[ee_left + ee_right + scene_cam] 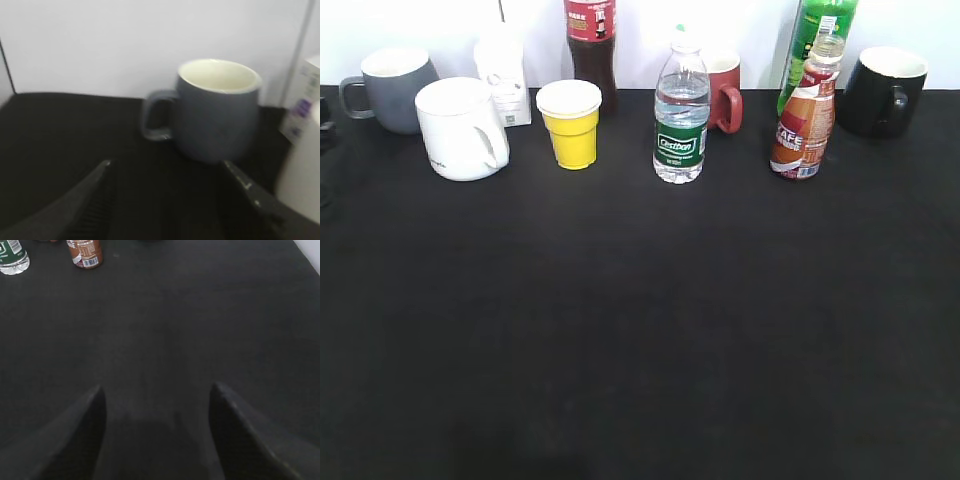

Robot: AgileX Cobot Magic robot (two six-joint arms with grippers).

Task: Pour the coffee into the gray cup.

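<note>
Both end effectors spread and empty, the left end effector (pixel 175 192) faces the gray cup (pixel 217 112), apparently reaching, while the coffee bottle (pixel 805 118) awaits grasping.

Gray cup (pixel 390 88) far left, coffee (pixel 805 120) far right.

Gray cup (pixel 390 88) w/ white inside, coffee (pixel 804 125) brown w/ orange-white label, yellow cup (pixel 570 124), black table (pixel 640 330).
</note>
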